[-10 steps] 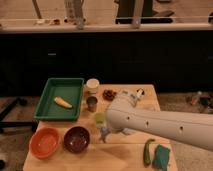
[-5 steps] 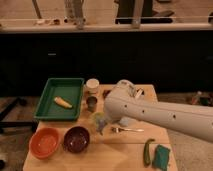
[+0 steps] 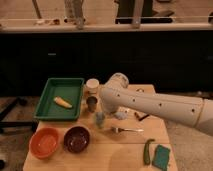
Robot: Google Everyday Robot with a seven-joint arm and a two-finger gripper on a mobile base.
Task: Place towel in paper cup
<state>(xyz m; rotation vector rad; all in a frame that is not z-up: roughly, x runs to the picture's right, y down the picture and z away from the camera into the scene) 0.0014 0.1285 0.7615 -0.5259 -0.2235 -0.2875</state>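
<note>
My tool [image 3: 101, 118] has swung left and back over the last second and now hangs low over the tabletop [image 3: 100, 157], just in front of the dark metal cup [image 3: 91, 103] (whether it grips anything I cannot tell). I cannot make out the towel. The paper cup [image 3: 92, 85] stands further back, so I judge the pickup undone.

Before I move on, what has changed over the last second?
The arm swung back toward the cups, its bend now beside the paper cup. The hand drew back slightly and hangs over the table. No grasp or release is visible. Tray, bowls and fork stayed put.
</note>
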